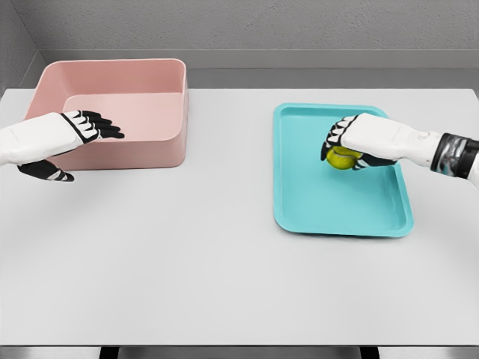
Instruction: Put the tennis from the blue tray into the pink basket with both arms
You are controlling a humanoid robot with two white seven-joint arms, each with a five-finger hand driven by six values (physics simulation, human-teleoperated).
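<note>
currently, scene: white table [224,262] fills most of the frame.
right hand [352,142]: enters from the right edge, fingers curled over the tennis ball [342,158], clamped on it from above.
tennis ball: yellow-green, inside the blue tray [314,202], upper half of the tray, right of frame centre.
blue tray: lies flat on the table, centre right.
pink basket [150,82]: upper left of the frame, well apart from the tray.
left hand [75,138]: enters from the left edge, fingers spread, holding nothing, in front of the basket's near wall.
</note>
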